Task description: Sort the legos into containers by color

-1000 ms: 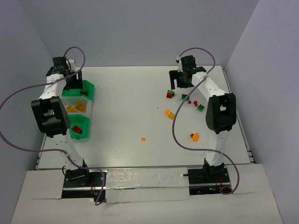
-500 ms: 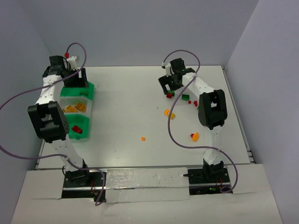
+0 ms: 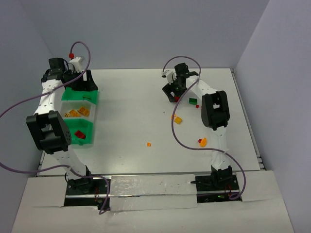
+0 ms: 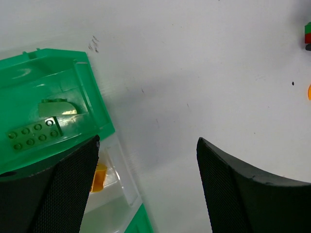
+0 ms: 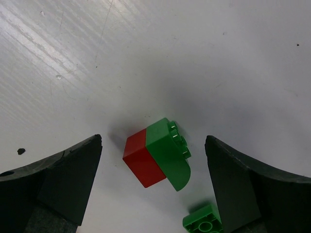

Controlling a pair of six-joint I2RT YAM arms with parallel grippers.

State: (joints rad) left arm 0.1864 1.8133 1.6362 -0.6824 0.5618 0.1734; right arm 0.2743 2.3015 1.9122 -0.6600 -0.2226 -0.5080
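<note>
Back-right: R gripper [image 5: 153,143] lining up on red/green brick [image 5: 155,158]

R gripper is hovering wide open, straddling red/green brick, not gripping yet. Next: dropping, closing; joined pair prob needs splitting. L gripper [image 4: 148,141] is hanging wide open, empty, at edge of far green bin [image 4: 97,99]. Bin contents partly blocked from view.

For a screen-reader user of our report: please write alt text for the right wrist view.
A joined red-and-green lego lies on the white table between the dark fingers of the open right claw, touching neither. Part of another green lego shows at the bottom edge.
</note>
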